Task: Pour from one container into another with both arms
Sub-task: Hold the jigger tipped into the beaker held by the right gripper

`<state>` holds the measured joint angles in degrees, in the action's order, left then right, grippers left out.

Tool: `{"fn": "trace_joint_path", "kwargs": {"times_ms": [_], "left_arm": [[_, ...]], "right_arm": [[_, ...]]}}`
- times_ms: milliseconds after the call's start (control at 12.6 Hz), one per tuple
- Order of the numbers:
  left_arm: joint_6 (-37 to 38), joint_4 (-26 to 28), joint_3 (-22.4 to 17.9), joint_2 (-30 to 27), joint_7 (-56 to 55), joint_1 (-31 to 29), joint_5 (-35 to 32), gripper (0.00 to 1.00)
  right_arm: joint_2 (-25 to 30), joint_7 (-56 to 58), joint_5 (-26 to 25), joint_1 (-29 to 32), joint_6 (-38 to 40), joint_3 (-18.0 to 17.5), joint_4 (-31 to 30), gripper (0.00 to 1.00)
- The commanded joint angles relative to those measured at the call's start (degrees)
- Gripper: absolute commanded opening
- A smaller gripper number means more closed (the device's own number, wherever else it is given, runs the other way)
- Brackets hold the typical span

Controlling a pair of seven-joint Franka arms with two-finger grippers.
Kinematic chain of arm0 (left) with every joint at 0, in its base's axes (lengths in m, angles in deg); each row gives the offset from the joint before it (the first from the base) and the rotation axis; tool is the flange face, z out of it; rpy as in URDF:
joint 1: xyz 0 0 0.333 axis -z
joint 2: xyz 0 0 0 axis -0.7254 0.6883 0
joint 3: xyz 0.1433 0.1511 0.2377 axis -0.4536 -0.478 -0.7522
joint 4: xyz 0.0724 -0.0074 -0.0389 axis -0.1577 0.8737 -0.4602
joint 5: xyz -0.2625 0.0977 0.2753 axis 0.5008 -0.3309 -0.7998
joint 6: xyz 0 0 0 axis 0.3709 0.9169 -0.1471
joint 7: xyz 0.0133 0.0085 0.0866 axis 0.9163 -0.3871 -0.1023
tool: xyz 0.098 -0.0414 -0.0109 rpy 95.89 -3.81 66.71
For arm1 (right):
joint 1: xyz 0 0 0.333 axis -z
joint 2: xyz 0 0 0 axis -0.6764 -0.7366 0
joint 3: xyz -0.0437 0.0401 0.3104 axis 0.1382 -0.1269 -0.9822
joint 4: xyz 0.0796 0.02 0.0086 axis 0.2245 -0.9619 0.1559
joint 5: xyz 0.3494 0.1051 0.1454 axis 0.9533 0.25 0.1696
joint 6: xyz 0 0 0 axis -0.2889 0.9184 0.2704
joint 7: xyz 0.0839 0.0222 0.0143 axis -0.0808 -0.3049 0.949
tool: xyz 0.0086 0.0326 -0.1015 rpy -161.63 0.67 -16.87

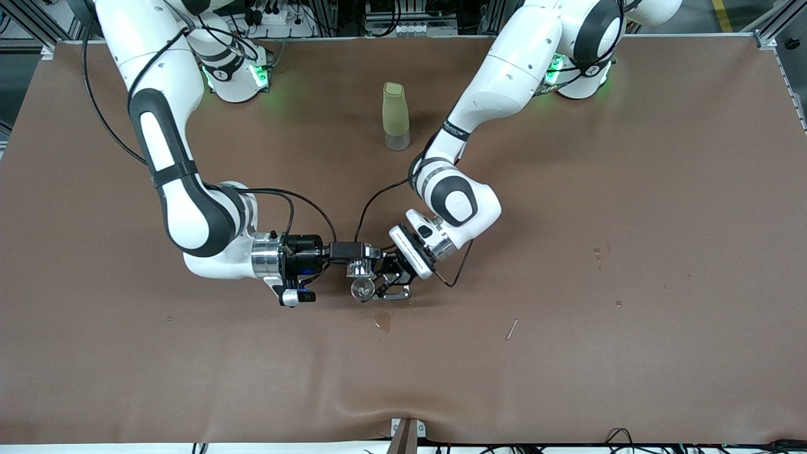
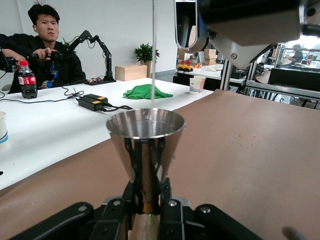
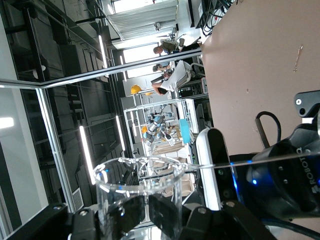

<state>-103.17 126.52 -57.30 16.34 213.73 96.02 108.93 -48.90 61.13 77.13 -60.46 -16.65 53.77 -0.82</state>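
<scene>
The left claw (image 1: 394, 285) clenches a steel jigger (image 2: 145, 142) at its slick narrow waist; rigid, light. The right claw (image 1: 360, 266) clenches a clear glass (image 3: 137, 195) by its wall, tipped over the jigger, above mid-surface (image 1: 630, 189); brittle, slippery, so grip gently

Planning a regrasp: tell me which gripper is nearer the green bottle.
Left. The left gripper and right gripper meet mid-table, well nearer the camera than the green bottle; neither is close, the left only marginally nearer.
</scene>
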Motion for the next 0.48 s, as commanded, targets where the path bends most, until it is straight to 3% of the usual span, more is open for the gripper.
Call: {"fn": "trace_joint_path", "kwargs": {"times_ms": [0, 397], "left_arm": [[-0.77, -1.55, -0.53, 0.89, 1.22, 0.32, 3.82, 0.0], [-0.68, -1.2, -0.53, 0.89, 1.22, 0.41, 3.74, 0.0]], "right_arm": [[0.65, -1.05, 1.91, -0.47, -0.05, 0.39, -1.06, 0.0], [0.65, -3.85, 3.66, -0.2, -0.05, 0.39, -1.85, 0.0]]}}
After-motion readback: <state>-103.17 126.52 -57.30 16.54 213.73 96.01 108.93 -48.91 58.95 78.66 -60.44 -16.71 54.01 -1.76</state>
